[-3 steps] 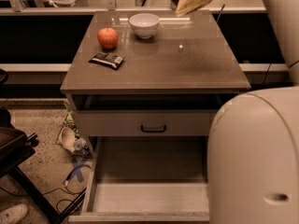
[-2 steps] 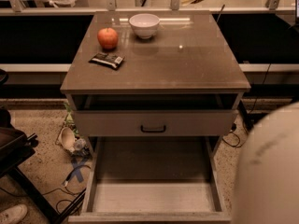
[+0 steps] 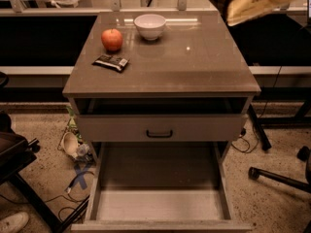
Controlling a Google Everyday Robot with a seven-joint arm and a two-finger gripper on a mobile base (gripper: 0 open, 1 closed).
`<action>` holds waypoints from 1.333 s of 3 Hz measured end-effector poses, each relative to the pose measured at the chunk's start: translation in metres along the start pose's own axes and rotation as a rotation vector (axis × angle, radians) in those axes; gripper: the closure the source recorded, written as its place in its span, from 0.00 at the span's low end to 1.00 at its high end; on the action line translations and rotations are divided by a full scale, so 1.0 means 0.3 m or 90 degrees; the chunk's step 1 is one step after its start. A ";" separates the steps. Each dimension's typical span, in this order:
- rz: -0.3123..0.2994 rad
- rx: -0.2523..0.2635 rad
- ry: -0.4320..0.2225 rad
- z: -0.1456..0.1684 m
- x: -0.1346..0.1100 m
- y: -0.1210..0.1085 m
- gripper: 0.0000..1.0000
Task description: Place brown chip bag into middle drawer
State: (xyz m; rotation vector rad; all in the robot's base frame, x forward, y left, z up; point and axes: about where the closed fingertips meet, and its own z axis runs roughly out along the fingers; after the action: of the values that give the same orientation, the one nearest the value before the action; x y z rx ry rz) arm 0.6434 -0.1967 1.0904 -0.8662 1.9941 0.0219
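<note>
The carry is under way: the large crinkly brown chip bag point(image 3: 256, 1) hangs in the air at the upper right of the frame, above the far right corner of the grey-brown table point(image 3: 194, 67). It is well apart from the wide grey-beige middle drawer point(image 3: 160, 205), which stands pulled out and bare at the bottom. The next move calls for bringing the bag forward and down over that pale floor before letting go. The claw lies past the top edge above the bag, so its grip cannot be told.

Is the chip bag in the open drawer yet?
No, the chip bag hangs at the top right, gripper out of view; the open drawer is bare.
</note>
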 end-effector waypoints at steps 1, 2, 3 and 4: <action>0.010 -0.049 -0.028 -0.098 0.134 0.111 1.00; 0.079 -0.099 -0.034 -0.113 0.394 0.196 1.00; 0.173 -0.129 -0.029 -0.148 0.659 0.182 1.00; 0.173 -0.129 -0.029 -0.148 0.659 0.182 1.00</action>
State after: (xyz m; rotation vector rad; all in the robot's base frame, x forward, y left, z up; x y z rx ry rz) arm 0.5153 -0.2824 0.9480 -0.7067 2.0772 0.4021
